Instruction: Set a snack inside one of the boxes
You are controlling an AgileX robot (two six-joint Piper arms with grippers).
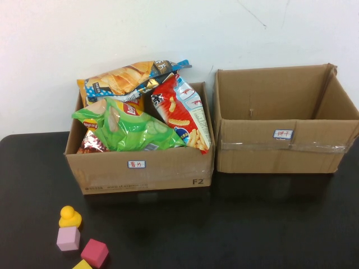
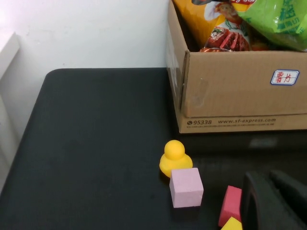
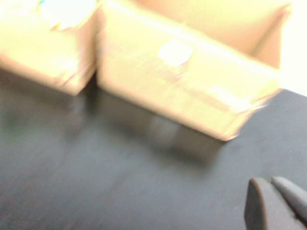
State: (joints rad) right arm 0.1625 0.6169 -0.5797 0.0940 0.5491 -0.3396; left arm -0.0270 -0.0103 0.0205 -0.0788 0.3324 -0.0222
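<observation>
Snack bags (image 1: 140, 112) fill the left box (image 1: 140, 168) at centre frame, while the right box (image 1: 283, 151) stands bare on the black desk (image 1: 252, 224). Neither arm shows in the high view; the left gripper (image 2: 273, 201) hangs near toy blocks (image 2: 186, 187) and a yellow duck (image 2: 175, 158), the right gripper (image 3: 276, 203) before the boxes, their jaws shut. Likely no snack awaits outside; the next move calls for finding one.

A yellow duck (image 1: 69, 216) touches a pink cube (image 1: 68, 239); a magenta block (image 1: 94, 253) sits near, on the black table (image 1: 235, 224).
</observation>
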